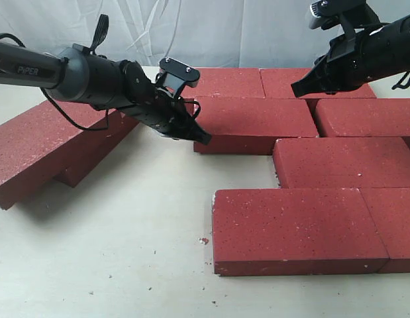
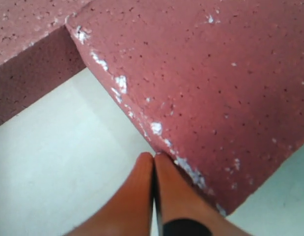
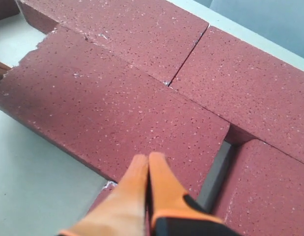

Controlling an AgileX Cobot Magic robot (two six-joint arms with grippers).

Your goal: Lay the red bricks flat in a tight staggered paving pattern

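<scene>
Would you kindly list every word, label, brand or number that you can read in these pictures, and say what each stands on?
"PIPER": white letters on the dark tube of the left arm, exterior view.
Nothing else can be read: the red bricks and the right arm show no writing, and neither wrist view shows any.
</scene>
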